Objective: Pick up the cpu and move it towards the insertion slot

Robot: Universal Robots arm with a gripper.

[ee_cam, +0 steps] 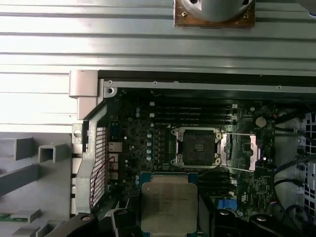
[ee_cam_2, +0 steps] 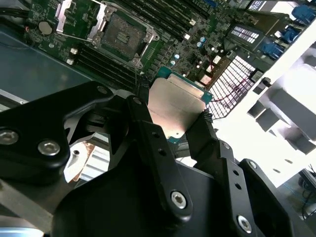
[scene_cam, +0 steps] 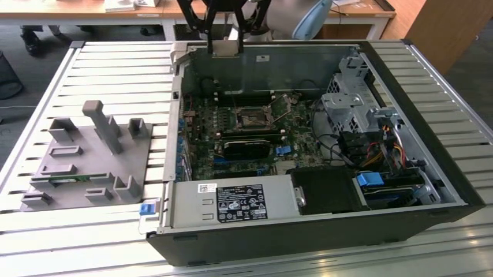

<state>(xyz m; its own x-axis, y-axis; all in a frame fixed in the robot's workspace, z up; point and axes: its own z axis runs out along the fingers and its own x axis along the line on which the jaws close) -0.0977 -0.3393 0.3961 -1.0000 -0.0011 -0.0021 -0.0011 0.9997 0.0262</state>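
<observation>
A slatted metal bench (scene_cam: pixel 108 69) carries an open PC case (scene_cam: pixel 400 115) with its board showing. Above the case's far wall, the gripper (ee_cam_2: pixel 180 116) pinches the cpu (ee_cam_2: pixel 175 106) by its edges. The slot (ee_cam: pixel 196 146) lies open and well apart. With so slim an edge grip, the chip could tilt or slip, or catch the raised socket frame.

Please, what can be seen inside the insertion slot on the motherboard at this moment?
The insertion slot is empty: in both wrist views its dark centre shows inside the silvery frame, with the cover plate swung open beside it. The cpu is apart from it, held in the gripper.
</observation>
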